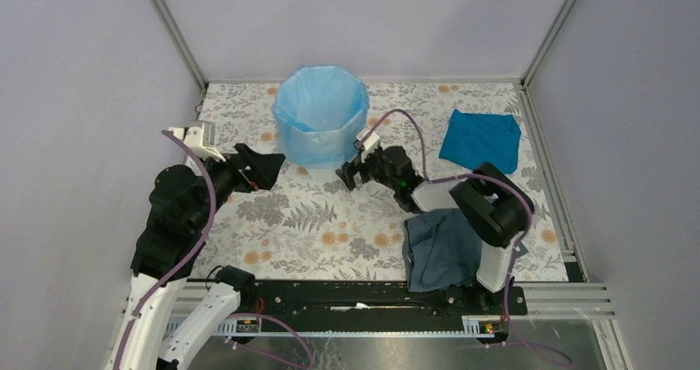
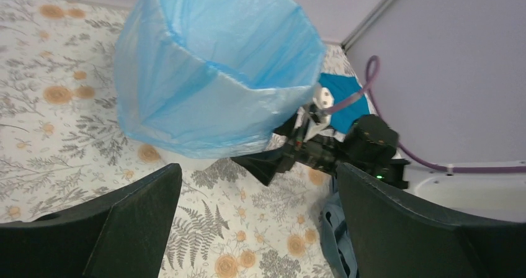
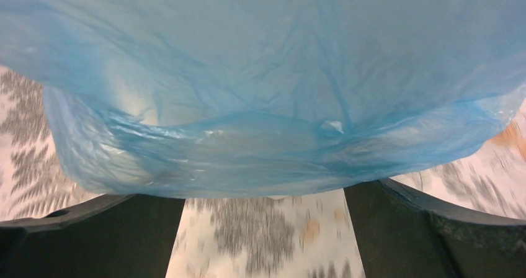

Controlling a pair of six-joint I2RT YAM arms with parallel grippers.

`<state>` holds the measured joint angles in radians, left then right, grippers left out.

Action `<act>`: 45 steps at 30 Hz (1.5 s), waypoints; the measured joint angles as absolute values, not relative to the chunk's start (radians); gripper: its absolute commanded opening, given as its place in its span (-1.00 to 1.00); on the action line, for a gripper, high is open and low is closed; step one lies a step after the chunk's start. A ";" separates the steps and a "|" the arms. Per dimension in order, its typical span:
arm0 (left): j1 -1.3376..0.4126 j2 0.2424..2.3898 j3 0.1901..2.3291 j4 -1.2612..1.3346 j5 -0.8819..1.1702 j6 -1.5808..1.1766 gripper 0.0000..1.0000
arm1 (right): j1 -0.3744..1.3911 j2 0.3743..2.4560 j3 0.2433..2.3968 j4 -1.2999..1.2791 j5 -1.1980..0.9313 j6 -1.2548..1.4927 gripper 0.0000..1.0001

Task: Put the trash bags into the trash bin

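The light-blue bag [image 1: 320,114] sits in the white bin [image 2: 195,162] at the far middle of the floral table [image 1: 314,230], with its edge draped down the outside. The left gripper [image 1: 269,169] and the right gripper [image 1: 347,177] flank the bin. Both are spread wide and hold nothing.
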<state>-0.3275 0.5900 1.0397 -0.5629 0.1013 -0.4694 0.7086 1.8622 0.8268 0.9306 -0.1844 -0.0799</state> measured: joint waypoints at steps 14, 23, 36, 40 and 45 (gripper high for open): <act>-0.327 0.591 1.094 -0.594 0.042 -0.462 0.98 | 0.828 2.503 1.763 0.810 0.020 0.051 0.99; -0.327 0.610 1.104 -0.597 0.038 -0.480 0.98 | 0.839 2.423 1.689 0.611 0.189 0.126 0.99; -0.328 0.627 1.178 -0.549 -0.070 -0.444 0.98 | 0.839 1.268 1.150 -0.104 0.360 0.182 0.99; -0.328 0.658 1.214 -0.529 -0.095 -0.445 0.98 | 0.839 1.025 1.184 -0.257 0.397 0.170 0.99; -0.328 0.694 1.274 -0.521 -0.101 -0.451 0.98 | 0.839 0.851 1.243 -0.368 0.431 0.124 0.99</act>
